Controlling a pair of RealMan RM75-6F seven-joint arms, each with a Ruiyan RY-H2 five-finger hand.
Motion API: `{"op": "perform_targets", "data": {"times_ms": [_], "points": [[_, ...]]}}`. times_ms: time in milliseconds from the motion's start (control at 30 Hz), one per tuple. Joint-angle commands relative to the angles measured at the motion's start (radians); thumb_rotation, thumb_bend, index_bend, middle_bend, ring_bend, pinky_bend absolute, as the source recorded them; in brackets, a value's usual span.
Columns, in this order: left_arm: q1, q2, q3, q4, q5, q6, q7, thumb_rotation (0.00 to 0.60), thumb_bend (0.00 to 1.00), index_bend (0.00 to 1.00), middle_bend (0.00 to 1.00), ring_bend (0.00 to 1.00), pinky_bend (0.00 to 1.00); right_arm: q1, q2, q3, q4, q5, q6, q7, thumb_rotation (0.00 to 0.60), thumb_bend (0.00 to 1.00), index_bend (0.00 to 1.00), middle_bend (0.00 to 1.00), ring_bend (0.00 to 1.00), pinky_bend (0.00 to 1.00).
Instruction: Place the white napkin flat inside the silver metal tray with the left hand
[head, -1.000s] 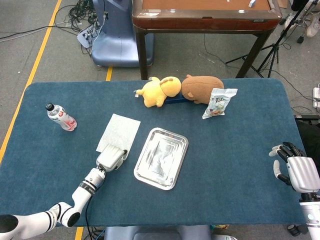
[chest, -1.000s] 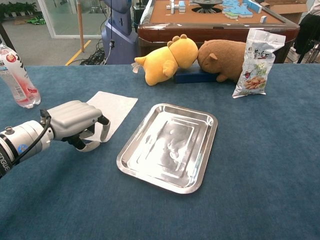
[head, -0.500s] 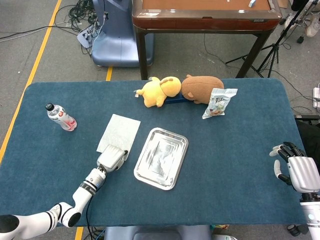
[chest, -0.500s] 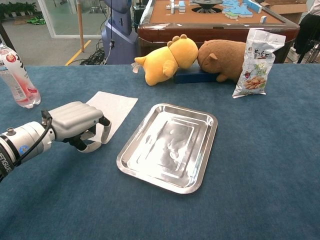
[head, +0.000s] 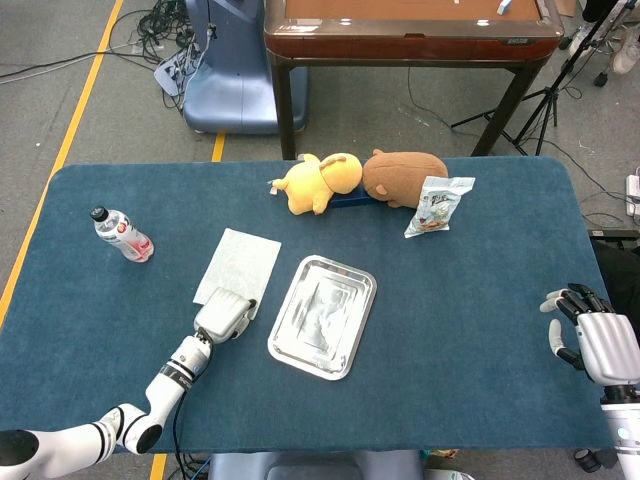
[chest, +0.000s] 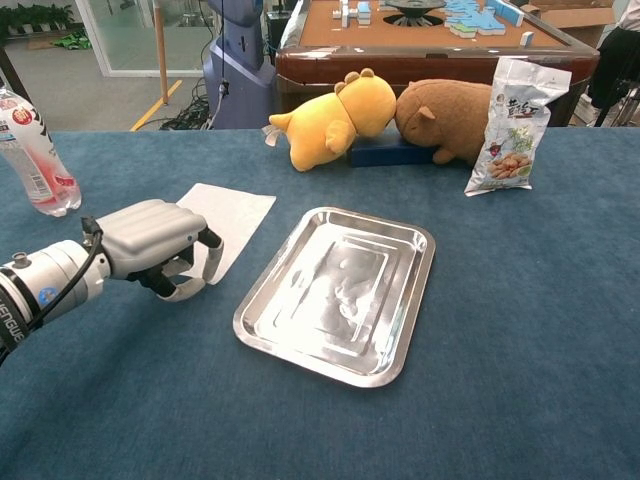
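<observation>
The white napkin (head: 241, 260) (chest: 233, 211) lies flat on the blue tablecloth, just left of the silver metal tray (head: 322, 316) (chest: 338, 292). My left hand (head: 224, 315) (chest: 150, 241) sits at the napkin's near edge, with its fingers curled down over that edge and the thumb tucked beneath. The near corner of the napkin shows between the fingers, so the hand appears to pinch it. The tray holds nothing. My right hand (head: 590, 337) hangs off the table's right edge with its fingers apart and nothing in it; only the head view shows it.
A water bottle (head: 122, 234) (chest: 32, 150) stands at the far left. A yellow plush (head: 318, 182) (chest: 330, 122), a brown plush (head: 400, 176) (chest: 450, 115) and a snack bag (head: 437, 204) (chest: 515, 125) stand along the back edge behind the tray.
My left hand's fingers have curled in tighter over the napkin's near edge, and the hand has edged slightly forward. The napkin, the tray and my right hand have stayed put.
</observation>
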Motion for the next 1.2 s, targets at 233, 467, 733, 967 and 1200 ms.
{"op": "perform_targets", "data": {"times_ms": [233, 467, 733, 967, 1200], "points": [[0.008, 0.048, -0.012, -0.084, 0.01, 0.031, -0.013, 0.6, 0.63, 0.58, 1.0, 0.9, 0.91, -0.002, 0.001, 0.001, -0.001, -0.001, 0.003, 0.001, 0.6, 0.62, 0.43, 0.35, 0.18, 0.29], [0.017, 0.109, -0.021, -0.208, 0.006, 0.053, 0.033, 0.6, 0.65, 0.59, 1.0, 0.9, 0.91, -0.002, 0.0, 0.001, -0.002, -0.001, 0.004, -0.003, 0.6, 0.62, 0.43, 0.35, 0.18, 0.29], [0.03, 0.147, -0.027, -0.353, -0.033, 0.068, 0.116, 0.6, 0.68, 0.6, 1.0, 0.91, 0.91, -0.006, 0.003, 0.003, -0.004, -0.002, 0.014, 0.002, 0.6, 0.62, 0.43, 0.35, 0.18, 0.29], [0.035, 0.146, -0.026, -0.418, -0.065, 0.071, 0.164, 0.6, 0.68, 0.6, 1.0, 0.91, 0.92, -0.012, 0.01, 0.007, -0.004, 0.002, 0.023, 0.016, 0.6, 0.62, 0.43, 0.35, 0.18, 0.29], [0.04, 0.144, -0.022, -0.485, -0.088, 0.08, 0.199, 0.6, 0.69, 0.61, 1.0, 0.91, 0.92, -0.017, 0.017, 0.01, -0.005, 0.004, 0.032, 0.028, 0.6, 0.62, 0.43, 0.35, 0.18, 0.29]]}}
